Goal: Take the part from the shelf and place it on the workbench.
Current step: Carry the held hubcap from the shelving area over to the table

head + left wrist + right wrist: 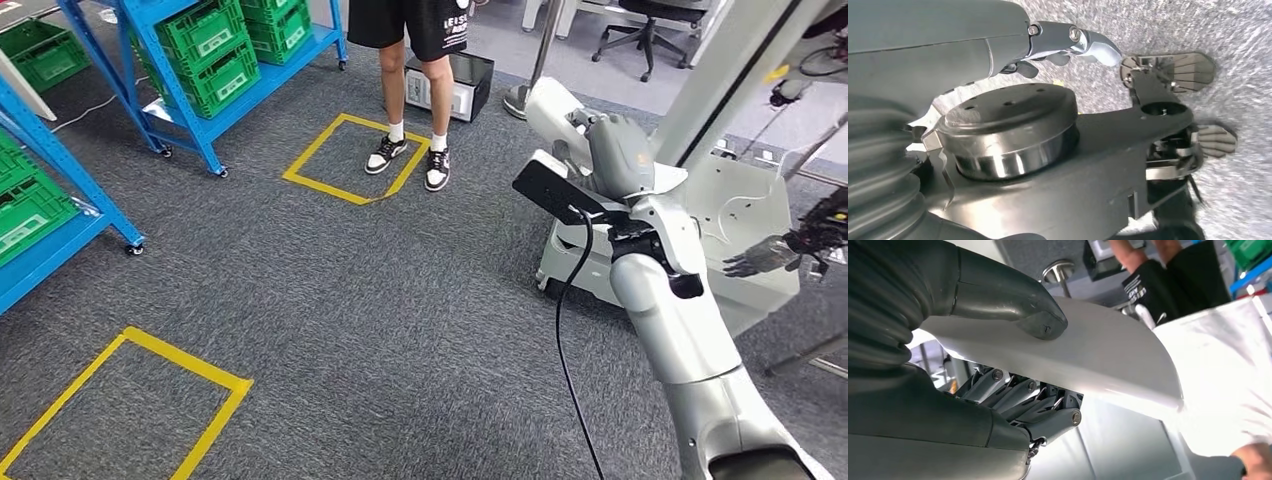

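The robot's right hand [615, 150] holds the part [1108, 355], a smooth white curved piece, with the thick thumb pressed on one face and the darker fingers [1023, 400] curled under the other face, so the part is carried in the air and not on any surface. In the head view the part [550, 110] stands out beyond this hand, above the white wheeled base of another machine. This is not the workbench. The left hand [1068, 42] hangs low over the grey carpet [350, 320]; its fingers look curled in and I see nothing in them, though the view is partly covered. A person [415, 60] in black shorts stands in a yellow tape square on the floor, near blue shelves [190, 110] with green crates [215, 50], and in the right wrist view the person's arm comes out of a white shirt just beside the part. To my judgement the carrying step is going on and the placing is not yet done. To do it well, the robot should keep the grip firm, because the surface looks slippery. It should bring the part down slowly over a bare place on the bench and open the fingers only when the part rests flat, away from the person's arm.
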Available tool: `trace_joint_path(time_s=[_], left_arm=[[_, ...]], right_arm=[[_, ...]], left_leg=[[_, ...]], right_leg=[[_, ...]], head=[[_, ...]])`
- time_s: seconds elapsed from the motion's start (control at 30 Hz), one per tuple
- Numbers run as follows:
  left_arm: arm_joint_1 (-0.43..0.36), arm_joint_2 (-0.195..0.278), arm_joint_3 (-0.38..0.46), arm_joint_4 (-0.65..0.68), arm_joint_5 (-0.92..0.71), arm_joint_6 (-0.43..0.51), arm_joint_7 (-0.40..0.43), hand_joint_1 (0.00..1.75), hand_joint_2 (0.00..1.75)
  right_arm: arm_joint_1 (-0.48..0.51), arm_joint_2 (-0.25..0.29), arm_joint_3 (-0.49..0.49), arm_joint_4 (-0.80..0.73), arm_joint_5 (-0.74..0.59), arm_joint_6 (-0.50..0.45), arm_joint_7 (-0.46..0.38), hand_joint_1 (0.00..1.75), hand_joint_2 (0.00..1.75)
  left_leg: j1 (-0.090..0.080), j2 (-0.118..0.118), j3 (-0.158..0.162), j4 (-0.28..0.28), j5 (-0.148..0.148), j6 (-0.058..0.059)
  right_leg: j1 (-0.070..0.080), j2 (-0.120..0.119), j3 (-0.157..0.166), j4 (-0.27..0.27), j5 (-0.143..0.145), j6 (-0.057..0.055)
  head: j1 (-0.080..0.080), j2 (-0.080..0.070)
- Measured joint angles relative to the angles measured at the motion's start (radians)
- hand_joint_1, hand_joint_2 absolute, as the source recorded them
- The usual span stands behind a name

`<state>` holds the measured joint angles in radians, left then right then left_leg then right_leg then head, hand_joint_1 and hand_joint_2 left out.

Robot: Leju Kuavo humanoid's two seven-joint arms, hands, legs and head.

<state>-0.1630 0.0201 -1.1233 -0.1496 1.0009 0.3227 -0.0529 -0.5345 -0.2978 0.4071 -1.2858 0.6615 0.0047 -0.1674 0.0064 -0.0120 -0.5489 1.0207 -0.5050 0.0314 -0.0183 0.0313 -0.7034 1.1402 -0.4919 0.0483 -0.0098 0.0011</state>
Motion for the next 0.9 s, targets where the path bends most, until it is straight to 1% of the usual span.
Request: trace_joint_path(time_s=[0.03,0.07,0.1,0.13,0.17,0.2,0.23,0.27,0.3,0.33,0.37,0.4,0.43,0.47,0.5,0.53,0.57,0.6,0.63,0.67,0.7,0.73,0.77,0.8,0.83,0.87,0.9], left_arm=[[0.002,0.000,0.000,0.000,0.001,0.000,0.002,0.00,1.75],[0.005,0.000,0.000,0.001,0.002,0.000,0.004,0.00,1.75],[0.007,0.000,0.000,0.001,0.002,0.000,0.004,0.00,1.75],[0.007,0.000,0.000,0.001,0.003,0.000,0.004,0.00,1.75],[0.007,0.000,0.000,0.001,0.003,0.000,0.002,0.00,1.75],[0.006,0.000,0.000,0.000,0.003,0.000,0.000,0.00,1.75],[0.005,-0.001,0.000,0.000,0.003,0.000,-0.004,0.00,1.75],[0.005,-0.001,0.000,0.000,0.004,0.000,-0.008,0.00,1.75],[0.004,-0.001,0.000,-0.001,0.004,0.000,-0.011,0.00,1.75],[0.004,-0.001,0.000,-0.001,0.005,0.000,-0.013,0.00,1.75],[0.003,-0.002,0.000,-0.002,0.006,0.000,-0.012,0.00,1.75],[0.003,-0.003,0.000,-0.003,0.006,0.001,-0.012,0.00,1.75],[0.002,-0.004,0.000,-0.004,0.006,0.001,-0.011,0.00,1.75],[0.001,-0.004,0.000,-0.004,0.006,0.002,-0.010,0.00,1.75],[0.002,-0.004,0.000,-0.004,0.006,0.002,-0.009,0.00,1.75],[0.002,-0.004,0.000,-0.004,0.007,0.002,-0.007,0.00,1.75],[0.002,-0.004,0.000,-0.004,0.008,0.002,-0.005,0.00,1.75],[0.003,-0.004,0.000,-0.004,0.010,0.002,-0.002,0.00,1.75],[0.002,-0.004,0.000,-0.004,0.012,0.002,0.000,0.00,1.75],[0.002,-0.004,0.001,-0.004,0.014,0.002,0.000,0.00,1.75],[0.002,-0.004,0.001,-0.004,0.016,0.002,-0.001,0.00,1.75],[0.002,-0.004,0.002,-0.004,0.018,0.002,-0.004,0.00,1.75],[0.003,-0.003,0.003,-0.004,0.019,0.002,-0.009,0.00,1.75],[0.003,-0.003,0.004,-0.004,0.021,0.002,-0.014,0.00,1.75],[0.004,-0.003,0.004,-0.004,0.022,0.002,-0.018,0.00,1.75],[0.004,-0.002,0.004,-0.004,0.024,0.002,-0.021,0.00,1.75],[0.004,-0.002,0.004,-0.004,0.024,0.002,-0.022,0.00,1.75]], right_arm=[[-0.006,0.003,0.002,0.007,0.000,-0.001,0.001,1.75,1.75],[-0.009,0.005,0.005,0.012,0.000,-0.002,0.003,1.75,1.75],[-0.010,0.006,0.007,0.018,0.000,-0.002,0.004,1.75,1.75],[-0.010,0.006,0.009,0.022,0.000,-0.002,0.005,1.75,1.75],[-0.012,0.007,0.012,0.025,0.000,-0.002,0.006,1.75,1.75],[-0.015,0.007,0.014,0.026,0.000,-0.002,0.006,1.75,1.75],[-0.018,0.007,0.015,0.027,0.000,-0.003,0.006,1.75,1.75],[-0.021,0.007,0.017,0.027,-0.001,-0.004,0.006,1.75,1.75],[-0.023,0.006,0.018,0.027,-0.002,-0.006,0.006,1.75,1.75],[-0.021,0.005,0.018,0.027,-0.002,-0.008,0.006,1.75,1.75],[-0.019,0.004,0.018,0.027,-0.002,-0.010,0.006,1.75,1.75],[-0.016,0.003,0.018,0.026,-0.003,-0.013,0.007,1.75,1.75],[-0.015,0.003,0.018,0.026,-0.002,-0.015,0.009,1.75,1.75],[-0.014,0.004,0.018,0.025,-0.002,-0.016,0.012,1.75,1.75],[-0.014,0.006,0.018,0.024,-0.001,-0.016,0.016,1.75,1.75],[-0.014,0.009,0.019,0.024,0.000,-0.016,0.019,1.75,1.75],[-0.014,0.014,0.019,0.025,0.001,-0.015,0.022,1.75,1.75],[-0.014,0.017,0.020,0.025,0.002,-0.014,0.023,1.75,1.75],[-0.014,0.020,0.020,0.025,0.002,-0.012,0.025,1.75,1.75],[-0.017,0.023,0.020,0.025,0.004,-0.009,0.026,1.75,1.75],[-0.020,0.026,0.020,0.025,0.005,-0.006,0.026,1.75,1.75],[-0.026,0.029,0.020,0.025,0.007,-0.004,0.026,1.75,1.75],[-0.033,0.032,0.021,0.026,0.008,-0.001,0.026,1.75,1.75],[-0.039,0.035,0.021,0.027,0.009,0.000,0.025,1.75,1.75],[-0.041,0.036,0.022,0.027,0.009,0.001,0.024,1.75,1.75],[-0.039,0.037,0.024,0.028,0.009,0.002,0.024,1.75,1.75],[-0.035,0.035,0.025,0.028,0.009,0.002,0.023,1.75,1.75]], left_leg=[[-0.002,0.014,-0.002,0.000,0.000,0.002],[-0.003,0.028,-0.003,0.001,-0.001,0.003],[-0.004,0.042,-0.003,0.002,-0.001,0.004],[-0.005,0.055,-0.003,0.003,-0.003,0.004],[-0.005,0.068,-0.003,0.004,-0.005,0.004],[-0.007,0.080,-0.001,0.005,-0.007,0.002],[-0.010,0.091,0.000,0.006,-0.010,-0.001],[-0.013,0.101,0.001,0.007,-0.013,-0.004],[-0.016,0.110,0.003,0.007,-0.015,-0.008],[-0.017,0.120,0.005,0.005,-0.016,-0.013],[-0.018,0.130,0.007,0.003,-0.017,-0.017],[-0.017,0.127,0.008,0.006,-0.023,-0.023],[-0.015,0.108,0.002,0.020,-0.035,-0.028],[-0.014,0.080,-0.014,0.058,-0.058,-0.034],[-0.011,0.047,-0.041,0.116,-0.089,-0.038],[-0.009,0.026,-0.073,0.184,-0.120,-0.040],[-0.008,0.018,-0.104,0.248,-0.142,-0.042],[-0.008,0.015,-0.124,0.283,-0.146,-0.044],[-0.006,0.014,-0.129,0.286,-0.134,-0.045],[-0.004,0.010,-0.113,0.245,-0.101,-0.045],[0.000,-0.003,-0.085,0.179,-0.061,-0.046],[0.004,-0.028,-0.057,0.114,-0.034,-0.046],[0.007,-0.051,-0.033,0.060,-0.013,-0.045],[0.008,-0.066,-0.022,0.035,-0.009,-0.042],[0.007,-0.071,-0.020,0.030,-0.012,-0.036],[0.005,-0.060,-0.019,0.029,-0.008,-0.028],[0.004,-0.048,-0.018,0.025,-0.004,-0.020]], right_leg=[[0.000,-0.017,-0.033,0.072,-0.034,0.002],[0.000,-0.023,-0.059,0.132,-0.055,0.004],[0.000,-0.025,-0.071,0.163,-0.060,0.004],[0.001,-0.027,-0.062,0.154,-0.047,0.003],[0.002,-0.035,-0.032,0.101,-0.020,0.000],[0.005,-0.058,0.012,0.025,0.009,-0.004],[0.010,-0.082,0.050,-0.044,0.030,-0.011],[0.016,-0.101,0.076,-0.095,0.043,-0.017],[0.020,-0.111,0.086,-0.118,0.045,-0.023],[0.023,-0.102,0.085,-0.121,0.046,-0.028],[0.022,-0.088,0.084,-0.124,0.048,-0.033],[0.019,-0.077,0.084,-0.128,0.051,-0.038],[0.015,-0.066,0.085,-0.132,0.055,-0.044],[0.011,-0.055,0.086,-0.135,0.058,-0.050],[0.009,-0.044,0.086,-0.137,0.059,-0.053],[0.009,-0.031,0.085,-0.136,0.060,-0.056],[0.009,-0.018,0.084,-0.136,0.060,-0.057],[0.009,-0.004,0.084,-0.135,0.060,-0.057],[0.008,0.010,0.083,-0.134,0.061,-0.056],[0.007,0.024,0.083,-0.131,0.060,-0.055],[0.006,0.038,0.082,-0.127,0.060,-0.053],[0.005,0.051,0.079,-0.122,0.059,-0.048],[0.003,0.064,0.074,-0.117,0.058,-0.042],[0.002,0.076,0.069,-0.114,0.060,-0.034],[0.000,0.088,0.063,-0.114,0.063,-0.025],[-0.002,0.100,0.060,-0.117,0.068,-0.017],[-0.004,0.101,0.057,-0.118,0.071,-0.011]], head=[[0.001,0.000],[0.001,0.000],[0.001,0.000],[0.001,0.000],[0.001,0.000],[0.001,0.000],[0.001,0.000],[0.000,0.000],[0.000,0.000],[0.000,0.000],[0.000,0.000],[-0.001,0.000],[-0.001,0.000],[-0.001,0.000],[-0.001,0.000],[-0.002,0.000],[-0.002,0.000],[-0.002,0.000],[-0.002,0.000],[-0.002,0.000],[-0.002,0.000],[-0.002,0.000],[-0.002,0.000],[-0.002,0.000],[-0.002,0.000],[-0.002,0.000],[-0.002,0.000]])
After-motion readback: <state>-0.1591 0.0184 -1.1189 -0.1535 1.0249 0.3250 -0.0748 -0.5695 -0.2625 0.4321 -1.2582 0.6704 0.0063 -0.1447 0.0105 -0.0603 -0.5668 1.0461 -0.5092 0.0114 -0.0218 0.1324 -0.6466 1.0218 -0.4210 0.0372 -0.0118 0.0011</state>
